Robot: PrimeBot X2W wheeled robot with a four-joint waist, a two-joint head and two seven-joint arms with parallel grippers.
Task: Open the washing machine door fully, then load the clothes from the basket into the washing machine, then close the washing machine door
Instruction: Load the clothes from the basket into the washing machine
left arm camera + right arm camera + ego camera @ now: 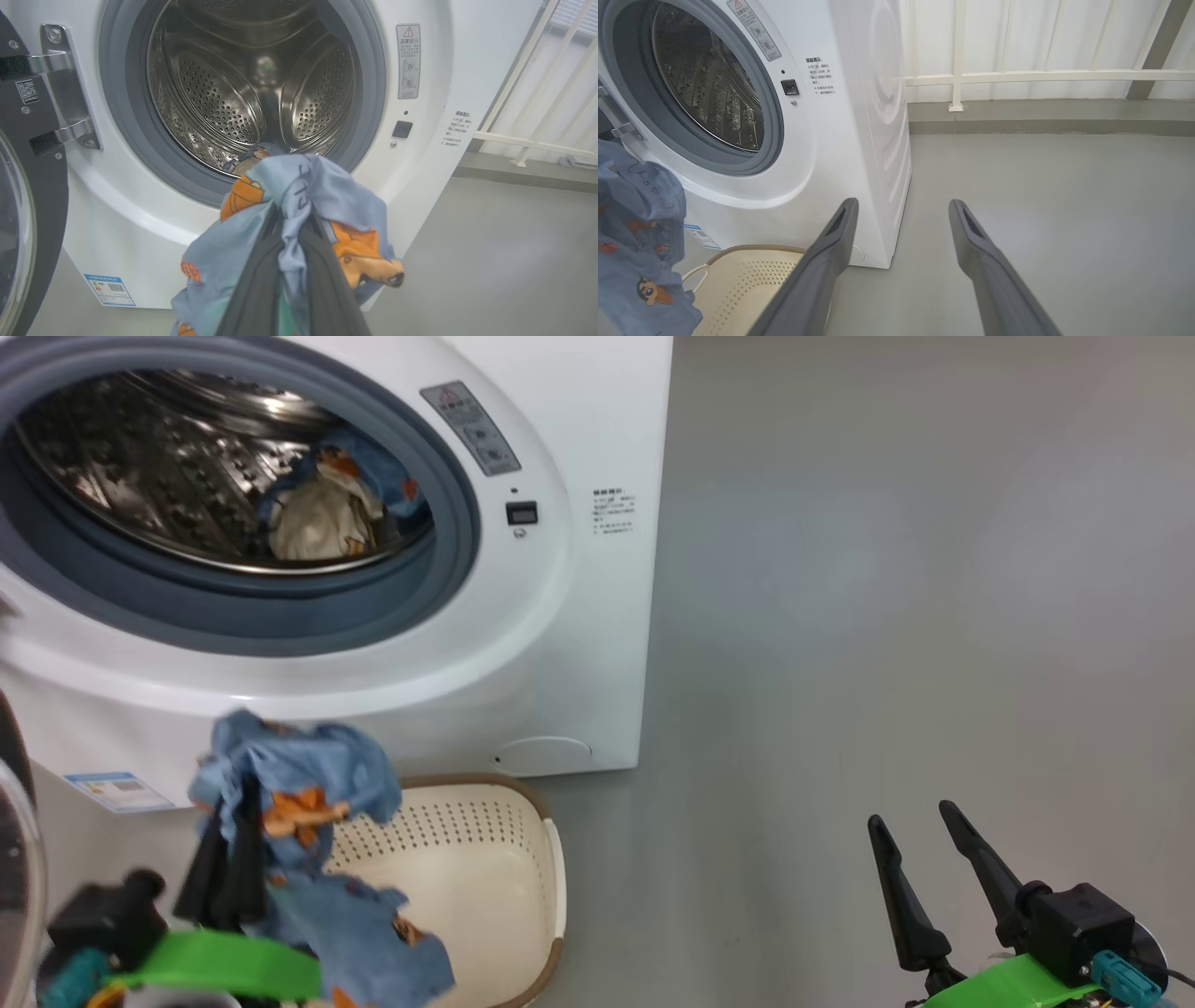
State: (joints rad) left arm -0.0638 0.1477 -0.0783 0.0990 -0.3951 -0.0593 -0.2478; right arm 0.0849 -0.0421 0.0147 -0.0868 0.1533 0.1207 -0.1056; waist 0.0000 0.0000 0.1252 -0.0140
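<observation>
**Left gripper lifts a garment in front of the open drum**

One piece of the clothes (299, 784), light blue with orange-brown cartoon figures, hangs bunched from the left gripper (245, 803), whose dark fingers are pinched tight on the fabric. It hangs above the basket (485, 831) and below the machine's opening. A second garment (327, 513), blue with a cream-white part, lies inside the steel drum (219, 102).

The basket stands on the floor, touching the front of the washing machine (579, 616). The washing machine door (42, 196) is swung open on the left, and a small QR code label (27, 92) sits on its inner side near the hinge.

Right of the grey-blue rubber ring (126, 121) is a grey warning sticker (408, 60) with a red triangle and Chinese characters. Beside it is a block of small Chinese print (455, 128), too fine to read. A blue label sticker (110, 289) sits at the lower left of the front.

The right gripper (910, 814) hovers over the grey floor (887, 569), well apart from the machine, its fingers spread wide and empty.
</observation>
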